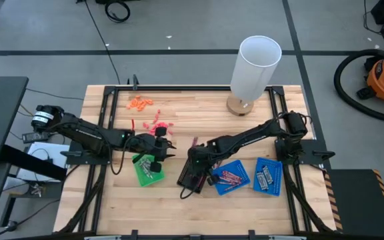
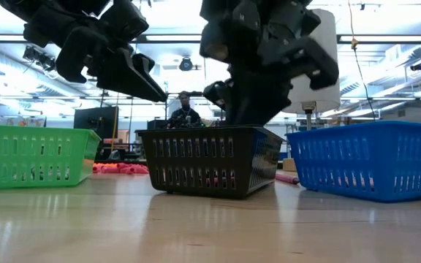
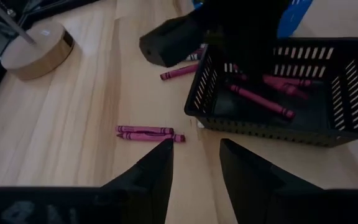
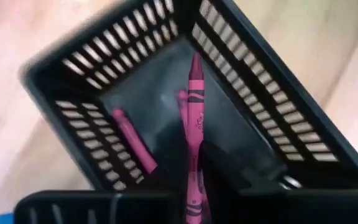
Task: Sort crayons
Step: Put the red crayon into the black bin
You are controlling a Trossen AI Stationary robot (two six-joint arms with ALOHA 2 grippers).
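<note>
Two-arm sorting station, seen at the moment of a drop. The right gripper (image 1: 193, 162) hangs directly over the black slotted basket (image 1: 191, 175), its fingers closed on a magenta crayon (image 4: 193, 127); the crayon's long axis runs forward out of the fingers, tip toward the basket floor, where other pink crayons (image 3: 261, 101) already lie. Release therefore looks to need only an opening of the fingers, the target being straight below. The left gripper (image 1: 157, 153) hovers between the green basket (image 1: 145, 170) and the black one, fingers (image 3: 151, 176) apart and holding nothing; just ahead of it a pair of magenta crayons (image 3: 149, 133) lies side by side on the wood, long axes set across the gripper's line of approach, and both grippers are about equally near to them. A further crayon (image 3: 179, 72) lies beyond, beside the black basket's far corner. Two blue baskets (image 1: 231, 175) (image 1: 268, 177) stand on the right arm's side, each with crayons inside. The surface is a pale butcher-block table (image 1: 199, 213), also carrying orange bits (image 1: 139, 102), coral-red bits (image 1: 157, 124) and a white cylinder on a round wooden base (image 1: 253, 68). Beyond lies a workshop with ceiling lights and a person (image 2: 186, 109) seated far back.
</note>
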